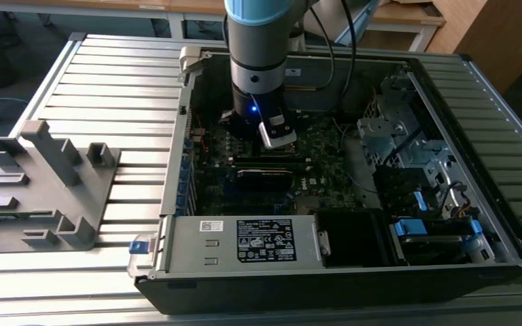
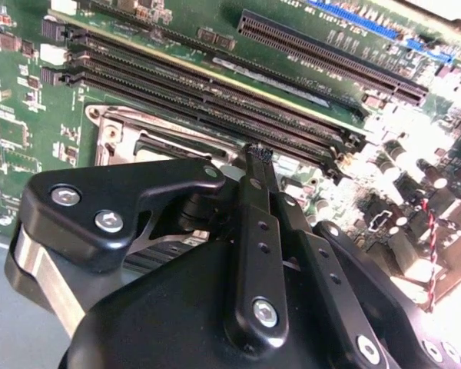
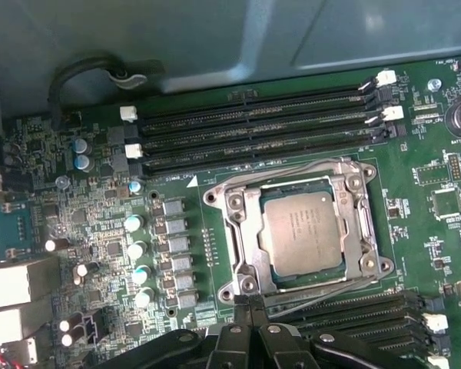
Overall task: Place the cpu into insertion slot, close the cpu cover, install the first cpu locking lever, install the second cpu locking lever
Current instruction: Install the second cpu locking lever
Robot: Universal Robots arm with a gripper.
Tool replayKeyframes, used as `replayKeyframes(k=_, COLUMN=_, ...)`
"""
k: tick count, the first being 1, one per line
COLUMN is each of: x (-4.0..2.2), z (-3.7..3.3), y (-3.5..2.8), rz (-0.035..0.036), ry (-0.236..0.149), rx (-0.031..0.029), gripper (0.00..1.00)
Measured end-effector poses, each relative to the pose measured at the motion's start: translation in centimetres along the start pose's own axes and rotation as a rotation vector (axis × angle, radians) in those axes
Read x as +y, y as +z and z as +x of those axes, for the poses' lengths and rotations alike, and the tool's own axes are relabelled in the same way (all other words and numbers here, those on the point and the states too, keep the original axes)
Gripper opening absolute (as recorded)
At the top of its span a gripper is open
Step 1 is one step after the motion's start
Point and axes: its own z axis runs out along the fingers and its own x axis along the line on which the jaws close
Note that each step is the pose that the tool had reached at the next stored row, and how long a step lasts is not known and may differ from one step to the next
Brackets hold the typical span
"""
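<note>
Exterior view first, left to right: a grey plastic fixture (image 1: 39, 187) lies on the slatted metal table (image 1: 107, 81), then the open computer case (image 1: 334, 265), with my arm reaching down into it over the board. In the first wrist view the cpu (image 3: 303, 233) already sits in the insertion slot (image 3: 246, 254), the cpu cover (image 3: 365, 223) flat around it, so the chip looks seated. My gripper (image 3: 250, 307) hangs just beside the socket's edge, its fingers (image 2: 257, 165) pressed together on nothing, fit for nudging a lever. Wooden desks stand beyond the table.
</note>
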Motion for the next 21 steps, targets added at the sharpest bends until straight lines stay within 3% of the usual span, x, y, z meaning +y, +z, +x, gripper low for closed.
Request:
replayKeyframes(k=3, x=-0.23, z=0.14, y=0.05, rz=-0.0081, ry=0.000, rx=-0.0056, gripper=0.10)
replayKeyframes(k=11, x=-0.46, z=0.40, y=0.35, rz=-0.0401, ry=0.000, rx=-0.0196, gripper=0.10)
replayKeyframes(k=18, x=-0.57, z=0.56, y=0.58, rz=-0.0557, ry=0.001, rx=-0.0274, gripper=0.10)
replayKeyframes(k=21, x=-0.60, z=0.71, y=0.65, rz=-0.0664, ry=0.001, rx=-0.0300, gripper=0.10)
